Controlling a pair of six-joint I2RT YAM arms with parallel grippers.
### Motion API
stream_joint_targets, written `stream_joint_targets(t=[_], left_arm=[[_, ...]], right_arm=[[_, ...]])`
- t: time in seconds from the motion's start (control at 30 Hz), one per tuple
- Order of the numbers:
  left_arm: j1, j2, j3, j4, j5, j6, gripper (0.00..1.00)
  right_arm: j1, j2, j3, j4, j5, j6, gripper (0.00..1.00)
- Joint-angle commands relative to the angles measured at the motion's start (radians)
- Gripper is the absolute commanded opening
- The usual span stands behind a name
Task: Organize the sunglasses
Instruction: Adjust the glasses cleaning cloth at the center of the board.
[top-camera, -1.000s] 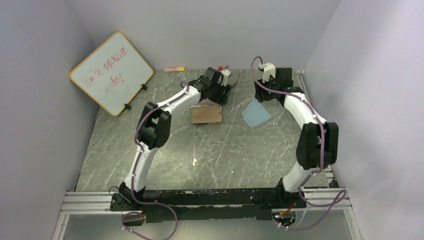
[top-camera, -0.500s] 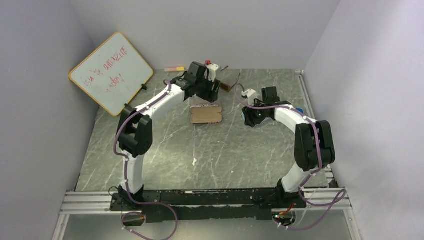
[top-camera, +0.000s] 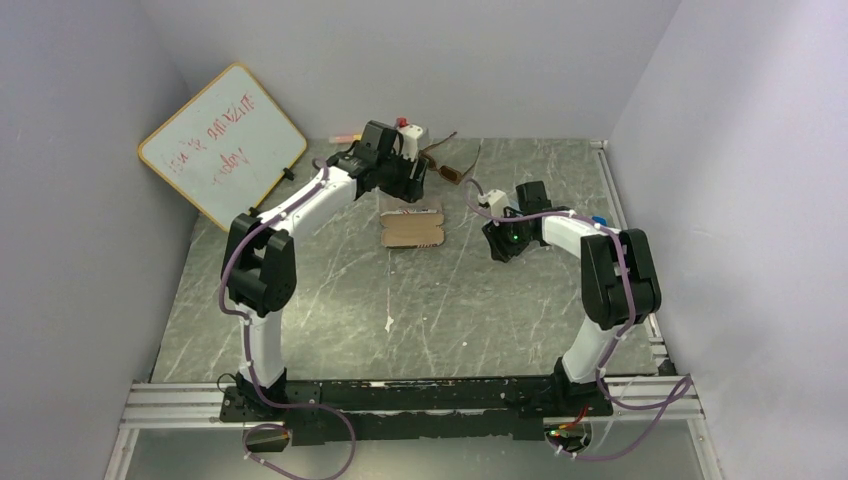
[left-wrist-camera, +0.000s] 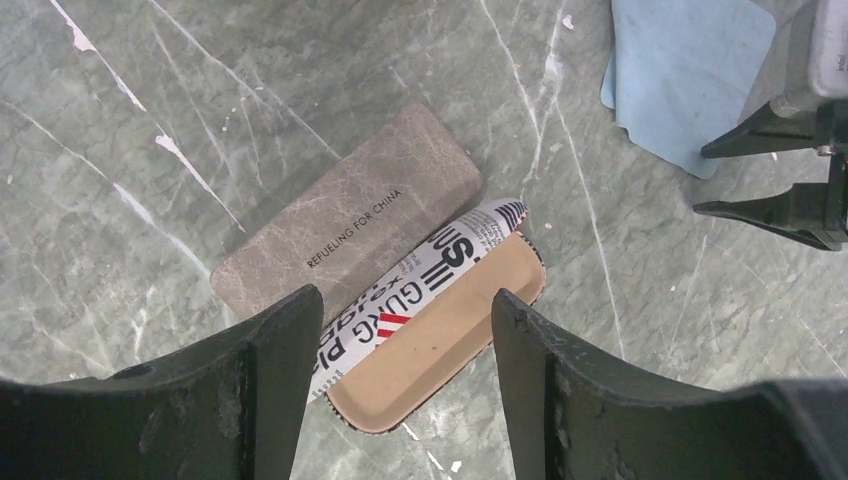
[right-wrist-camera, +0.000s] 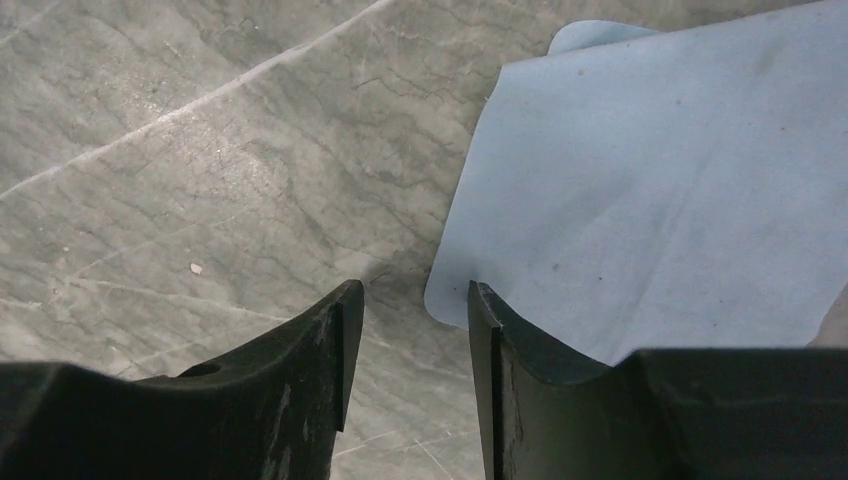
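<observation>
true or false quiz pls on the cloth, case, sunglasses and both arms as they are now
1. The left end effector is open with nothing between its fingers. True.
2. The blue cloth lies on top of the case. False: it lies on the table, apart from the case.
3. The right end effector holds the brown sunglasses. False: it is empty, by the cloth's edge.
4. A whiteboard leans at the far left. True.

Veined marble-look table (left-wrist-camera: 120, 120), smooth and matt, soft blue cloth (right-wrist-camera: 660, 170), stone-textured brown case (left-wrist-camera: 350, 215), matt black plastic fingers (right-wrist-camera: 300, 400)
</observation>
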Motion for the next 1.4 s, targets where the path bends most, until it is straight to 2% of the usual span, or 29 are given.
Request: stream_joint_targets(t=[0.0, 0.13, 0.33, 0.53, 0.8, 1.07, 1.27, 1.3, 1.37], left_arm=[[-0.004, -0.051, -0.010, 0.018, 0.027, 0.005, 0.67], [-0.004, -0.047, -0.006, 0.020, 0.029, 0.005, 0.67], [-0.002, -0.035, 0.017, 0.017, 0.038, 0.005, 0.67], [-0.004, -0.017, 0.041, 0.020, 0.059, 0.001, 0.67], [-0.016, 0.055, 0.140, -0.018, 0.091, 0.000, 0.67], [-0.075, 0.107, 0.197, -0.045, 0.074, 0.014, 0.68], [-0.131, 0.137, 0.216, -0.058, 0.061, 0.031, 0.70], [-0.140, 0.139, 0.216, -0.061, 0.061, 0.032, 0.71], [-0.163, 0.145, 0.212, -0.062, 0.053, 0.063, 0.73]], right_arm=[[0.008, 0.032, 0.009, 0.042, 0.037, -0.017, 0.46], [0.008, 0.042, 0.013, 0.027, 0.043, -0.029, 0.36], [0.009, 0.029, -0.002, -0.013, 0.055, -0.064, 0.00], [0.008, -0.034, -0.031, -0.066, 0.075, -0.112, 0.00], [0.006, -0.167, -0.053, -0.290, 0.082, -0.281, 0.00], [-0.025, -0.229, -0.079, -0.407, 0.122, -0.364, 0.00], [-0.034, -0.275, -0.105, -0.480, 0.080, -0.438, 0.00], [-0.035, -0.283, -0.108, -0.479, 0.083, -0.445, 0.01], [-0.036, -0.303, -0.119, -0.467, 0.114, -0.460, 0.15]])
